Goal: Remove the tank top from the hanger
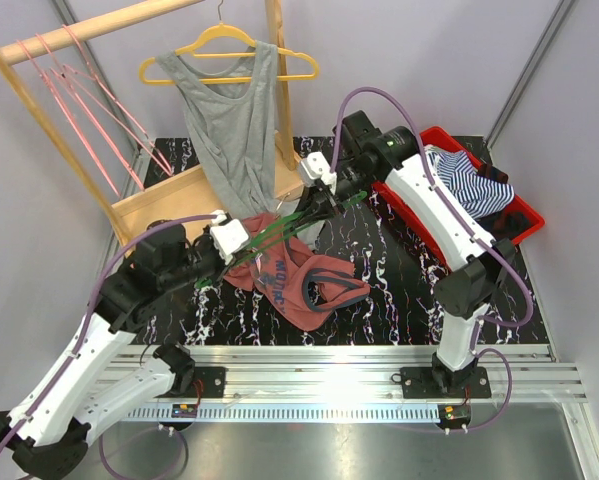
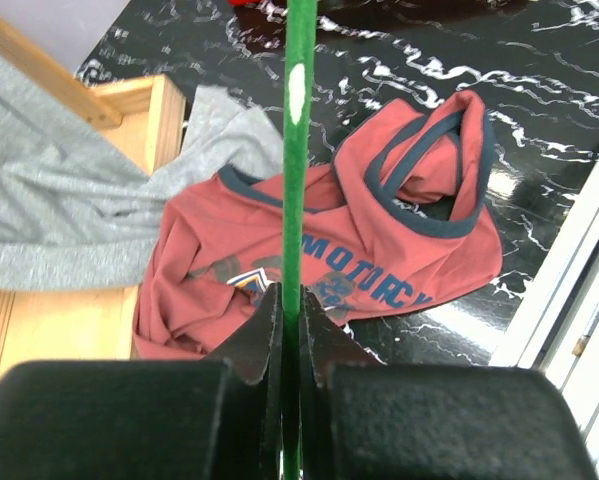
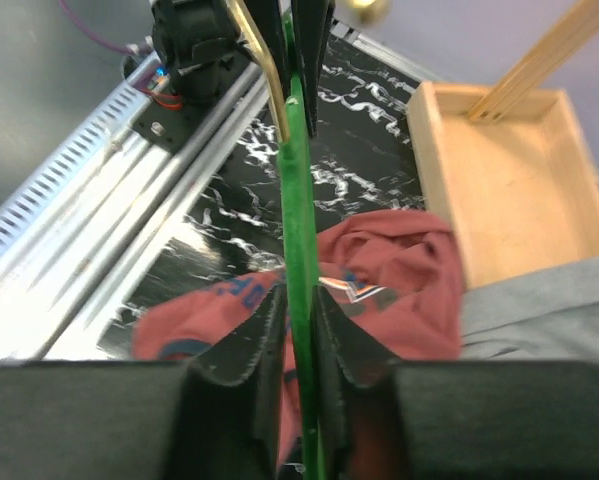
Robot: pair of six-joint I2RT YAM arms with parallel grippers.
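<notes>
A green hanger (image 1: 284, 228) is held between both grippers well above the table. My left gripper (image 1: 251, 252) is shut on one end of it; in the left wrist view the green bar (image 2: 297, 150) runs up from between the jaws (image 2: 290, 310). My right gripper (image 1: 319, 205) is shut on the other end (image 3: 299, 310), and the bar (image 3: 299, 200) leads to a gold hook (image 3: 264, 60). A red tank top (image 1: 299, 275) with navy trim lies crumpled on the black table under the hanger. It also shows in the left wrist view (image 2: 379, 250) and the right wrist view (image 3: 399, 270).
A grey tank top (image 1: 234, 130) hangs on a yellow hanger (image 1: 229, 45) from the wooden rack (image 1: 169, 200) at back left, beside pink hangers (image 1: 79, 90). A red bin (image 1: 524, 215) with striped clothes (image 1: 474, 185) stands at the right.
</notes>
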